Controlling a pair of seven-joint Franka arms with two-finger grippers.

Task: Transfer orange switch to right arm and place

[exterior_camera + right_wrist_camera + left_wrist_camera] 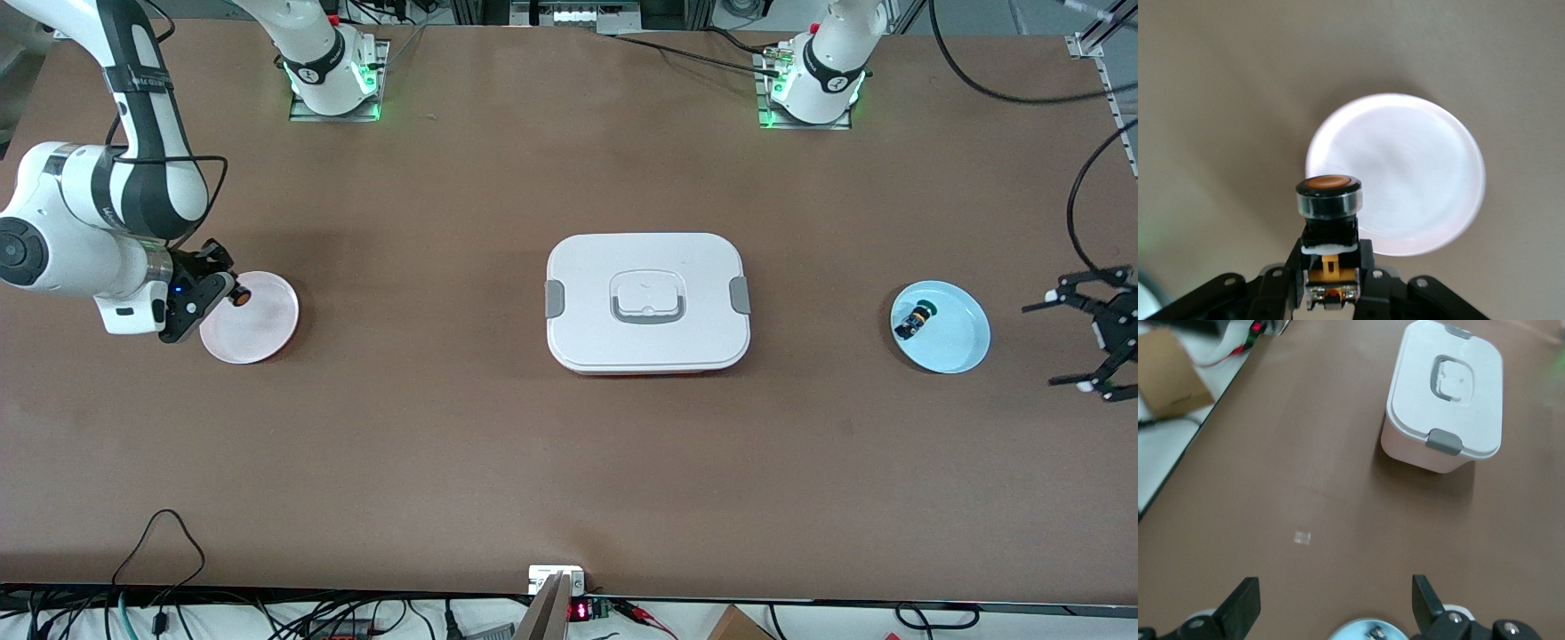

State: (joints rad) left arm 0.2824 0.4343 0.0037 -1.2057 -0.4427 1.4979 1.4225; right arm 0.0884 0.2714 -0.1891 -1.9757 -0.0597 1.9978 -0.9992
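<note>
Cables and a small red display (579, 611) are lying along the table edge nearest the front camera. On the brown table (498, 444), a white lidded box (647, 302) with grey latches is sitting at the centre. Toward the left arm's end of the table, a light blue plate (956, 342) is carrying a green-capped switch (915, 319). The left gripper (1089, 331) is hanging over bare table beside that plate, its claw fingers spread wide and gripping nothing; this arm is moving. Toward the right arm's end of the table, a pink plate (253, 324) is lying flat. The right gripper (220, 293) is hovering over the rim of the pink plate, clamped on the orange switch (240, 299).

Left wrist view: the two black fingertips (1241, 607) are standing far apart over the table, with the blue plate's rim (1368, 627) showing between them and the white box (1445, 393) lying well apart.

Right wrist view: the right gripper (1331, 293) is pinching the black body of the orange switch (1329, 195), cap pointing away from the fingers, above the rim of the pink plate (1405, 173).
</note>
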